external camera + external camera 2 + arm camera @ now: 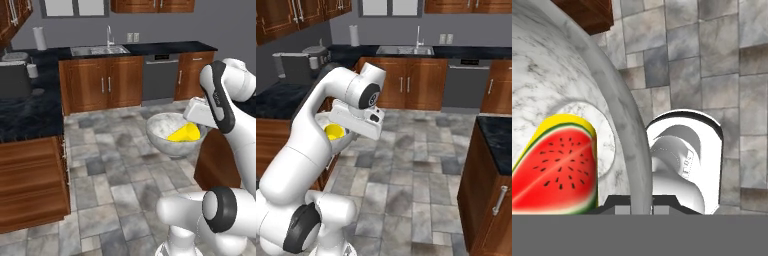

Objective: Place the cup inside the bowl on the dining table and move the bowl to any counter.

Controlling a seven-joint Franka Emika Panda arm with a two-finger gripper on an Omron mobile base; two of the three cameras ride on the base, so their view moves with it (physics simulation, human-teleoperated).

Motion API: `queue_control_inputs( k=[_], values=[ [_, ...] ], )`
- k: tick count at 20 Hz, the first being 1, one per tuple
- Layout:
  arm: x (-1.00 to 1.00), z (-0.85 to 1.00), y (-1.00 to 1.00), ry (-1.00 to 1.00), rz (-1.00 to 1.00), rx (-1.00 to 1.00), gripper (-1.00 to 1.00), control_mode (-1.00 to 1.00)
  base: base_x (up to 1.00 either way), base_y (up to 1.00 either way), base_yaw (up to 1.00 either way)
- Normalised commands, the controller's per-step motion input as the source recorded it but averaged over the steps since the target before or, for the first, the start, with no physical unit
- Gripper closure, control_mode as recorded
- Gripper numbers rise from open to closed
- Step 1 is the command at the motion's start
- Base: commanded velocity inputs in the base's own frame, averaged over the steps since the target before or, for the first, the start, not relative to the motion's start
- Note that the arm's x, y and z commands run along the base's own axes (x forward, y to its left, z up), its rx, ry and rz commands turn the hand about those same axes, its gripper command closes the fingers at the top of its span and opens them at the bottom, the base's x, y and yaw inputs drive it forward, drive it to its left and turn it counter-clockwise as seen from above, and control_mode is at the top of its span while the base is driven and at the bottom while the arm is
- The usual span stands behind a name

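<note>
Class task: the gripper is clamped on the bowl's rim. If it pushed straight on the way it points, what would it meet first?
Past the bowl rim it holds, the gripper points down; probably the robot's own white base, then the tiled floor. Depth is unclear.

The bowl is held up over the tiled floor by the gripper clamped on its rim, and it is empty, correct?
Not quite. The bowl is held over the floor, gripper shut on its rim, but it is not empty: the left base view shows the yellow cup lying inside.
</note>
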Motion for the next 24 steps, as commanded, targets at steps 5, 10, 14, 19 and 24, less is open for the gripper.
queue_control_inputs(
  k=[5, 10, 14, 19, 24],
  values=[
    [0.0, 0.0, 0.0, 0.0, 0.0, 0.0, 1.0, 1.0, 0.27, 0.15, 0.15],
    [0.0, 0.0, 0.0, 0.0, 0.0, 0.0, 1.0, 1.0, 0.29, 0.06, 0.26],
    [0.0, 0.0, 0.0, 0.0, 0.0, 0.0, 1.0, 1.0, 0.26, 0.05, 0.3],
    [0.0, 0.0, 0.0, 0.0, 0.0, 0.0, 1.0, 1.0, 0.41, 0.03, 0.33],
    [0.0, 0.0, 0.0, 0.0, 0.0, 0.0, 1.0, 1.0, 0.71, 0.0, 0.24]
  ],
)
